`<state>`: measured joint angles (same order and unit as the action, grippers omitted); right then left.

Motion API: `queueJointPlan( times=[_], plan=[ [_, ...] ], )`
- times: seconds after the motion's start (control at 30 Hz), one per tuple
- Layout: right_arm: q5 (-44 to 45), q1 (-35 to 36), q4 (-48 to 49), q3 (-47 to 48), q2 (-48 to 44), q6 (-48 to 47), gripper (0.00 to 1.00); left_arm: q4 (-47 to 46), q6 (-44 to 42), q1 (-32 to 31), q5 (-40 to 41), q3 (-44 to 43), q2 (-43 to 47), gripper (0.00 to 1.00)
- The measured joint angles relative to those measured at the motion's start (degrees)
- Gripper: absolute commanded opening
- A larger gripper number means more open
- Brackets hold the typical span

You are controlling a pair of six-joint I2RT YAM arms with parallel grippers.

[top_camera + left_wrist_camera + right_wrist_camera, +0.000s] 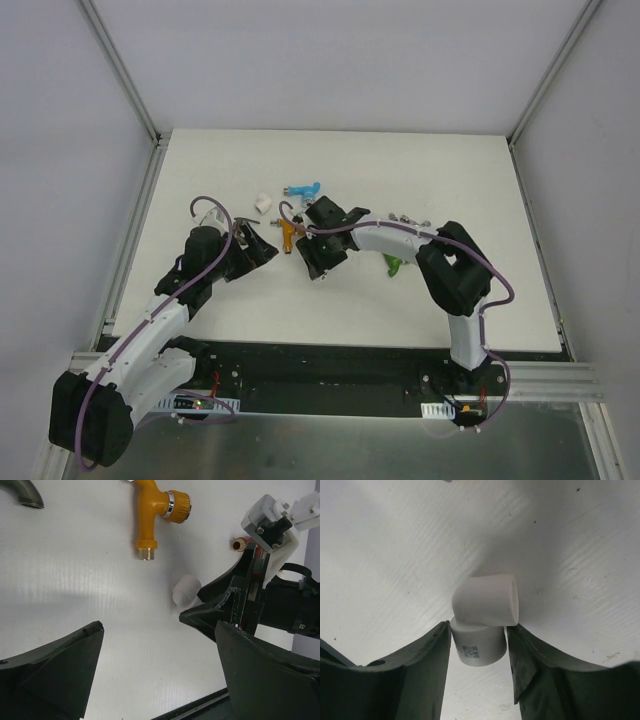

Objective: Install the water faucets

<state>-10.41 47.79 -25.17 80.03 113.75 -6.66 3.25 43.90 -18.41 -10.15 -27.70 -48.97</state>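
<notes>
The orange faucet (152, 510) lies flat on the table (450, 300) just beyond my left pincer (157, 627). Its long axis runs toward and away from my bases, and the brass threaded end faces back at me. That left pincer hangs wide apart over bare surface with nothing in it. My right pincer (479, 626) is narrowed onto a white elbow fitting (485, 600): both fingers press the sides of the lower leg (the one with the small printed code), and the other leg points sideways, to the right in my right wrist view. The fitting touches the table, near the orange faucet but apart from it. The blue faucet (300, 188) rests farther back, lying crosswise. The green faucet (393, 265) shows only partly beside my right forearm, so I cannot tell which way it points. Another white fitting (264, 201) sits left of the blue one. The tabletop is matte white, lightly scuffed, enclosed by pale grey walls (300, 60) on aluminium rails (120, 70).
</notes>
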Motion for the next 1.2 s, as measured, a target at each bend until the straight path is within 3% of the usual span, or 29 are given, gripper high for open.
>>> queueJointPlan(
  times=[0.1, 0.2, 0.5, 0.63, 0.8, 1.07, 1.2],
  plan=[
    [0.28, 0.00, -1.86, 0.00, -0.02, 0.26, 0.86, 0.57, -0.17, 0.00, 0.39, 0.63, 0.09, 0.99],
    [1.09, -0.31, -3.34, -0.28, -1.55, 0.94, 0.94, 0.79, -0.44, 0.00, 0.37, 0.85, 0.09, 0.99],
    [14.21, -2.95, -5.09, -10.12, -21.66, 12.04, 0.98, 1.53, -1.18, 0.00, -0.44, 0.85, -1.07, 0.99],
    [21.92, -8.28, -4.85, -18.34, -30.25, 19.41, 0.93, 1.79, -1.29, -0.02, -1.55, 0.85, -2.49, 0.99],
    [27.41, -13.55, -2.47, -29.59, -34.69, 28.20, 0.79, 1.77, -1.33, -0.02, -1.95, 0.81, -4.76, 0.99],
    [29.88, -14.08, 5.42, -33.88, -32.37, 34.29, 0.60, 1.75, -1.31, -0.42, -2.93, 0.52, -5.29, 0.99],
    [31.82, -14.34, 9.16, -33.88, -29.16, 36.17, 0.56, 1.75, -1.25, -0.76, -2.91, 0.50, -5.29, 0.99]
  ],
)
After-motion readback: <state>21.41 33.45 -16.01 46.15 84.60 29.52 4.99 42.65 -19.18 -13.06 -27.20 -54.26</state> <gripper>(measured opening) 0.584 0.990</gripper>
